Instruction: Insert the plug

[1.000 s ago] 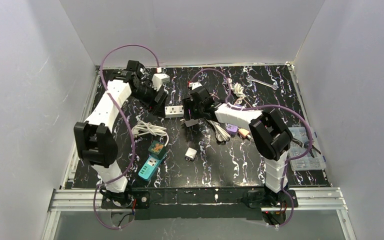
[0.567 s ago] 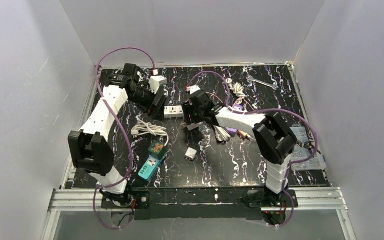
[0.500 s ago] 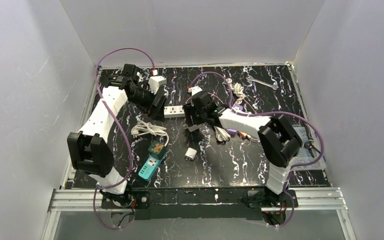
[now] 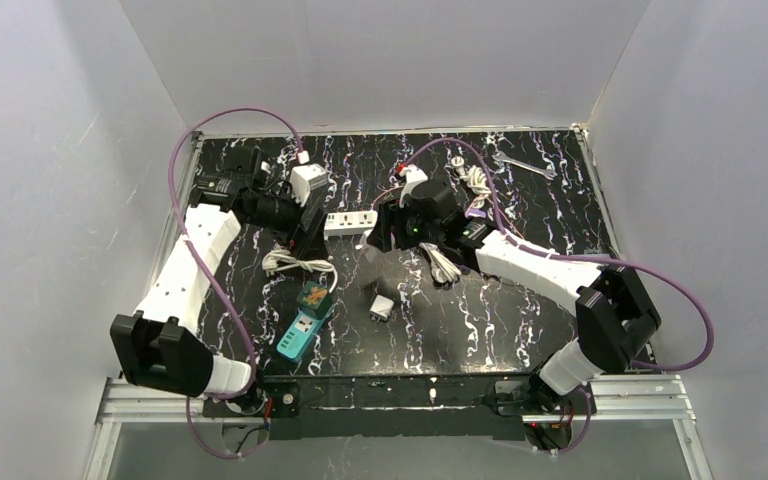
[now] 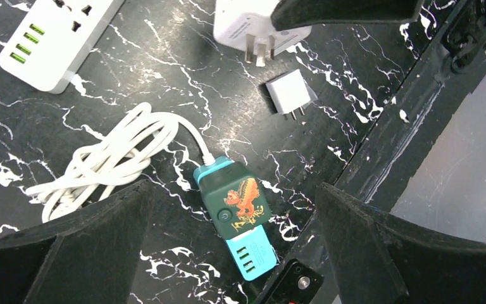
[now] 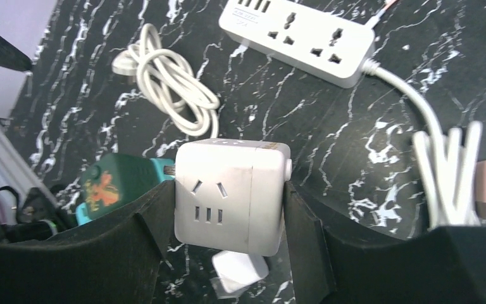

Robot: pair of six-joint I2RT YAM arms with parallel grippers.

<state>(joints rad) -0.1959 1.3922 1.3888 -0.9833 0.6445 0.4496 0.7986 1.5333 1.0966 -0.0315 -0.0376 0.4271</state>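
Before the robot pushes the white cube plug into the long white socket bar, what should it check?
1. Right gripper grips the white cube: ok.
2. The cube's prongs are bare: ok.
3. Socket bar holes are free: ok.
4. Cube lined up over the bar: not ok, it hangs off to one side.
5. Left gripper steadying the bar: not ok, it is open and holds nothing.
6. Prongs fit those holes: cannot tell.
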